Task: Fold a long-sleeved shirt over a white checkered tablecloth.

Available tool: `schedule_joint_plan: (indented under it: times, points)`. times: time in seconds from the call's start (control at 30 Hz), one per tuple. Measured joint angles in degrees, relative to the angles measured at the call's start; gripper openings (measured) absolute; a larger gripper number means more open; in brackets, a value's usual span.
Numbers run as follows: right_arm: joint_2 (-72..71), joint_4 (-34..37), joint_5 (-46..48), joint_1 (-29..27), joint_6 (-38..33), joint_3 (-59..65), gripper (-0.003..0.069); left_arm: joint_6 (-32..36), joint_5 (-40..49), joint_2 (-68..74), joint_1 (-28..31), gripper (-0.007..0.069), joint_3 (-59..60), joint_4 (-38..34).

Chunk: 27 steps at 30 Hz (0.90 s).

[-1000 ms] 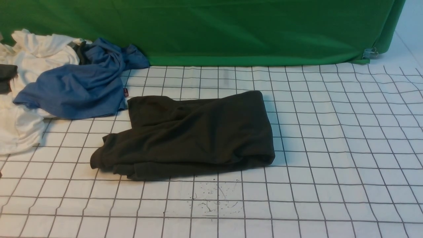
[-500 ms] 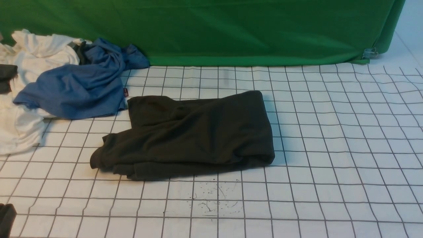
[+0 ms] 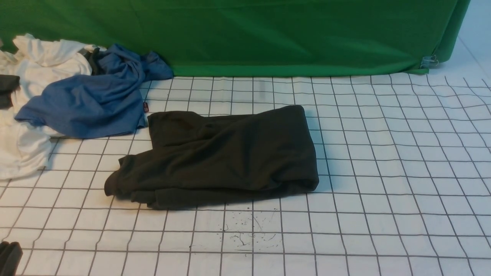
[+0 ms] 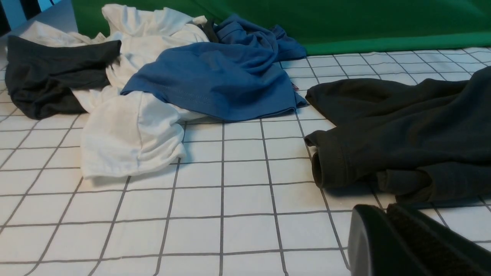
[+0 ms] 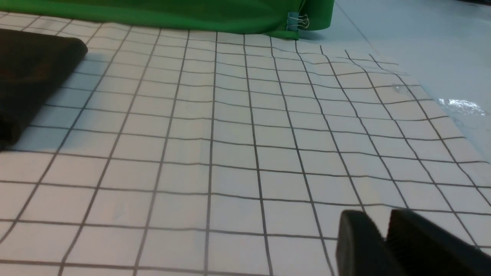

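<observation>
Long-sleeved shirt (image 3: 218, 157) lies folded into a rough rectangular bundle mid-bench on the white checkered tablecloth (image 3: 383, 161), a cuffed sleeve end (image 4: 326, 168) sticking out on the robot's left. Nothing is touching it.

Left gripper (image 4: 387, 226): only a dark tip shows at the lower left corner of the front view (image 3: 8, 257); in the left wrist view the fingers (image 4: 368, 237) are pressed together, clenched on nothing, well above the cloth just short of the sleeve end.

Right gripper (image 5: 385, 234): not in the front view. In the right wrist view the two fingers (image 5: 356, 241) show a narrow gap between them, nothing in it, over bare grid well clear of the shirt's right fold (image 5: 34, 73). Can't tell from that whether they count as released or clenched.

Blue shirt (image 3: 88, 99) sits just beside the dark shirt's far-left corner, on top of a white garment (image 3: 23, 145) with another dark garment (image 4: 53, 76) at the far left. Green backdrop cloth (image 3: 268, 34) runs behind, clipped at its right corner with a binder clip (image 5: 298, 21). Ink specks (image 3: 249, 230) on the cloth just in front of the shirt.
</observation>
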Motion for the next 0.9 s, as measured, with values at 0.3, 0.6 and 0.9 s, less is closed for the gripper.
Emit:
schedule_joint_plan:
  times: [0.3,0.6,0.9]
  points:
    - [0.0,0.0,0.0,0.0,0.0,0.0,0.0176,0.0,0.0,0.0,0.0,-0.0009,0.0,0.0]
    - [0.0,0.0,0.0,0.0,0.0,0.0,0.0192,0.0,0.0,0.0,0.0,-0.0009,0.0,0.1]
    - [0.0,0.0,0.0,0.0,0.0,0.0,0.0206,0.0,0.0,0.0,0.0,-0.0009,0.0,0.5]
